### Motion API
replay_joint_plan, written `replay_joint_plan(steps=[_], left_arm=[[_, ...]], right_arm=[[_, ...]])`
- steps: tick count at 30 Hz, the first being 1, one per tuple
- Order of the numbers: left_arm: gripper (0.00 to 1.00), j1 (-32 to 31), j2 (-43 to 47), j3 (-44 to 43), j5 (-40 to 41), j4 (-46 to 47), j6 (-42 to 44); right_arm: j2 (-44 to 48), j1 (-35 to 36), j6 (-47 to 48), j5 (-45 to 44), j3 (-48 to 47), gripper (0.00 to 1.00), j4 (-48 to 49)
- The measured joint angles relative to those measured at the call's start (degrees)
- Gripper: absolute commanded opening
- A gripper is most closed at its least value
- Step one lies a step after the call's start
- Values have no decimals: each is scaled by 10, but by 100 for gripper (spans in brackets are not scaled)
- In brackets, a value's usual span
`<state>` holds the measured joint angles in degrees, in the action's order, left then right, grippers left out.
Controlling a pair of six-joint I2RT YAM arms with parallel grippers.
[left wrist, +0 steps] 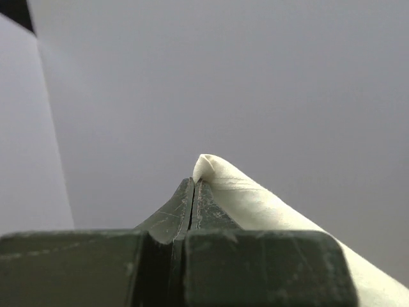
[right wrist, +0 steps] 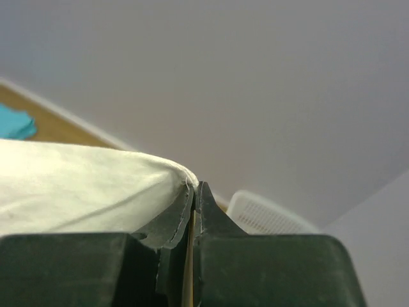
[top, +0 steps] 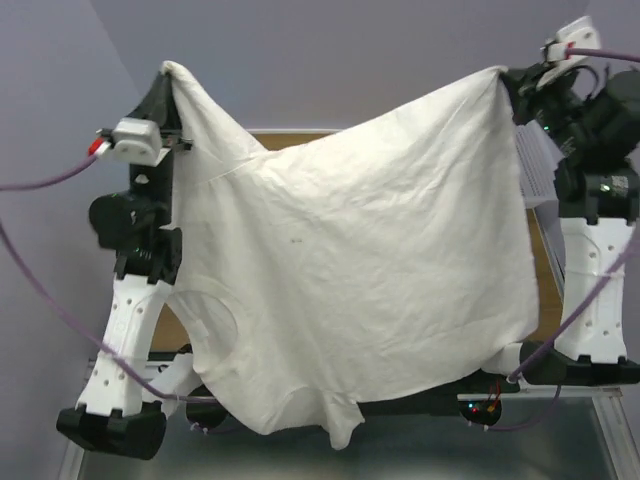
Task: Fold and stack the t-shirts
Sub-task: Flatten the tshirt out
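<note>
Grey wall behind, cream shirt held up in the air by two corners.
Left jaws are clamped on one corner, a small fold of cloth poking out past their tips; right jaws are pinched tight on the opposite corner, fabric running off to their left. From those two raised points I see the shirt hanging spread like a sheet, top edge sagging in the middle, hiding most of the worktop and draping down over the arm bases. A neckline curve shows low on the left, and a sleeve dangles lowest. Right wrist camera catches a bit of the turquoise shirt lying on the worktop, with the basket beyond the tips.
</note>
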<state>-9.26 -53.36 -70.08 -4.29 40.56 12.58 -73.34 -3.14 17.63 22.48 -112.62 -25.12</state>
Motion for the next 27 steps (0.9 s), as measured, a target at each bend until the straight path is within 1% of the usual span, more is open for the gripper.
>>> replay_joint_plan(steps=[2, 3, 6, 10, 14, 15, 17, 19, 20, 24, 27], left_arm=[[0, 0, -47, 57, -6, 10, 0], [0, 0, -64, 70, -8, 12, 0], [0, 0, -166, 115, -23, 4, 6], [0, 0, -290, 124, -48, 1, 19], [0, 0, -391, 97, -57, -6, 33], [0, 0, -426, 80, -57, -11, 38], [0, 0, -468, 49, -56, -27, 46], [0, 0, -520, -6, -52, -53, 59], [0, 0, -529, -17, -51, -58, 62], [0, 0, -590, -111, -40, -107, 83], [0, 0, -606, -141, -30, -127, 94]], right_arm=[[-12, -2, 6, 28, 95, 1, 0], [-21, -2, 8, 35, 130, 1, -2], [-71, -3, 17, 73, 249, 1, 2], [-162, -3, 23, 108, 322, 1, 21], [-269, -3, 29, 125, 323, 1, 68], [-290, -3, 32, 125, 322, 1, 78], [-331, -3, 34, 123, 315, 1, 96], [-381, -3, 34, 115, 287, 1, 108], [-404, -3, 34, 110, 270, 1, 116], [-457, -3, 29, 101, 221, 0, 131], [-492, -3, 19, 94, 178, 1, 142]])
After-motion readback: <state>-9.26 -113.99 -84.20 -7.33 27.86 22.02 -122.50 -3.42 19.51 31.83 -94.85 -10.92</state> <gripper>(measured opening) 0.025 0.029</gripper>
